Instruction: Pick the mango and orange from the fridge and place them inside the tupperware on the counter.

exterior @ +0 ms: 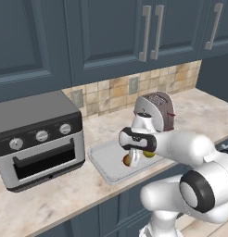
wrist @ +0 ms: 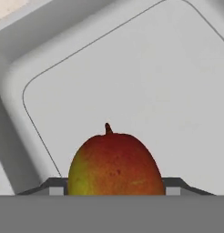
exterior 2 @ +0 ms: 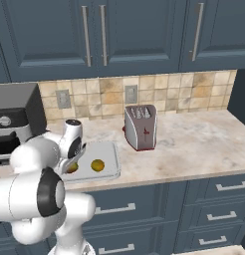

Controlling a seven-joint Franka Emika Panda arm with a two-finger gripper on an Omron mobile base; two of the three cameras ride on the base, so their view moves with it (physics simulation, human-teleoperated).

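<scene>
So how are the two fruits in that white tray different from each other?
The mango is mottled red with a yellow-green patch; the orange is plain yellow-orange. The mango sits between the tips of the hand, while the orange lies apart, untouched. The mango has a small stem; I can't make one out on the orange. Both are inside the tray.

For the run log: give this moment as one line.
gripper: shut on mottled red-orange mango | over pale translucent tupperware on beige counter | round orange: inside tupperware
</scene>
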